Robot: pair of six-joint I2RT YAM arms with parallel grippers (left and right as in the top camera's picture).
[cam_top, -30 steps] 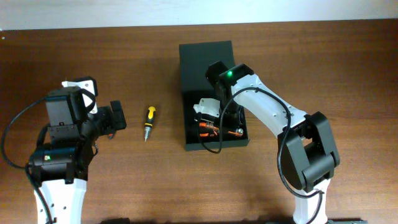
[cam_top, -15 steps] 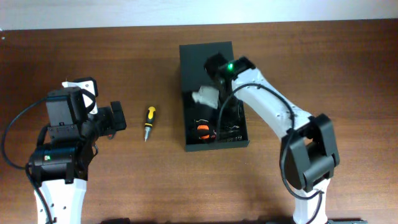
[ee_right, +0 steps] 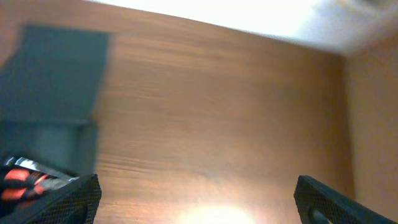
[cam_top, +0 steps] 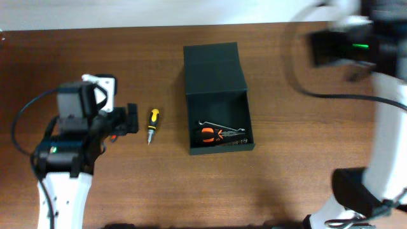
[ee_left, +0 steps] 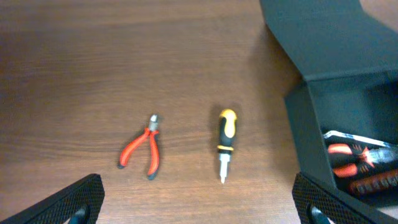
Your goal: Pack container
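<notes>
Plainly the left pincer and right pincer gape wide; the container holds orange-handled pliers.

Table: a brown wooden tabletop, its grain running side to side, fills almost the whole overhead view.
Far edge: a pale, featureless strip borders the table; wall or floor, it cannot be told.
Light: soft and even overhead; in the blurred right wrist view a bright glare patch lies on the wood.
</notes>
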